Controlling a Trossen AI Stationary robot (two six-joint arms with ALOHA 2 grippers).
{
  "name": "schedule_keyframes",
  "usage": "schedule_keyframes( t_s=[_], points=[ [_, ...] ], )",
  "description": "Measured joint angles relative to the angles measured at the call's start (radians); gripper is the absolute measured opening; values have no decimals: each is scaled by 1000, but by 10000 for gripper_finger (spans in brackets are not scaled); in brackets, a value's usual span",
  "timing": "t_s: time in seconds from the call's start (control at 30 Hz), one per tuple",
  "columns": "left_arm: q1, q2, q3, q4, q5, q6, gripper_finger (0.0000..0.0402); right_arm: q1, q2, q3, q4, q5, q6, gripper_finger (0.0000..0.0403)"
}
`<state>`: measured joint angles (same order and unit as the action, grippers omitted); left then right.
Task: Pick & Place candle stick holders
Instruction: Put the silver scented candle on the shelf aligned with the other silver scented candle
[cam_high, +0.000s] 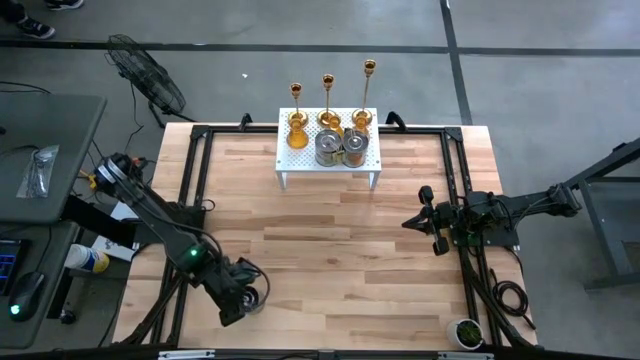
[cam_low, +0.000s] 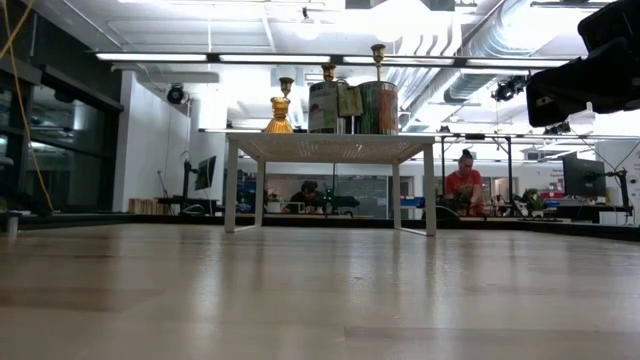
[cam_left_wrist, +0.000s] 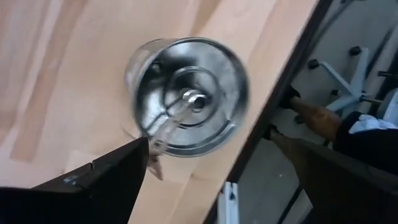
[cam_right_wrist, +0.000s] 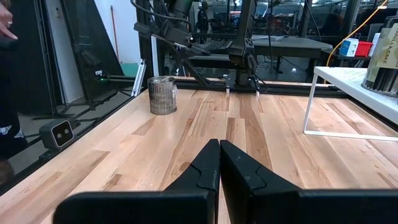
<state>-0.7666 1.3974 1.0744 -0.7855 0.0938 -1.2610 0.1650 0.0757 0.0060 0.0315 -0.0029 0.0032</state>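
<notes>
One squat silvery pot (cam_left_wrist: 186, 102) stands upright on its base near the table's near left corner (cam_high: 260, 297), close to the table's edge; the right wrist view shows it standing alone (cam_right_wrist: 162, 94). My left gripper (cam_left_wrist: 211, 143) hovers over it, open and pointing steeply down, with a finger on either side of the pot. On the white rack (cam_high: 300, 168) at the far middle stand three gold candlesticks (cam_high: 327, 82), amber cups (cam_high: 297, 135) and two silvery pots (cam_high: 340, 148). My right gripper (cam_right_wrist: 219, 149) rests shut at the table's right side (cam_high: 425, 222).
Black frame rails (cam_high: 200, 180) run along the table's left, far and right edges. A small potted plant (cam_high: 466, 332) sits at the near right corner. A fan (cam_high: 150, 75) stands off the table at the far left. People sit in the room behind (cam_low: 465, 185).
</notes>
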Motion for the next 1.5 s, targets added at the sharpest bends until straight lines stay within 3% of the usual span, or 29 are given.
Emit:
schedule_keyframes(
  t_s=[0.5, 0.7, 1.5],
  points=[
    [1, 16, 0, -1, -41, 0, 381, 0, 0, 0, 0, 0, 0, 3],
    [1, 16, 0, -1, -133, 7, 381, 0, 0, 0, 0, 0, 0, 3],
    [1, 125, 1, 31, -96, -1, 381, 0, 0, 0, 0, 0, 0, 3]
  ],
)
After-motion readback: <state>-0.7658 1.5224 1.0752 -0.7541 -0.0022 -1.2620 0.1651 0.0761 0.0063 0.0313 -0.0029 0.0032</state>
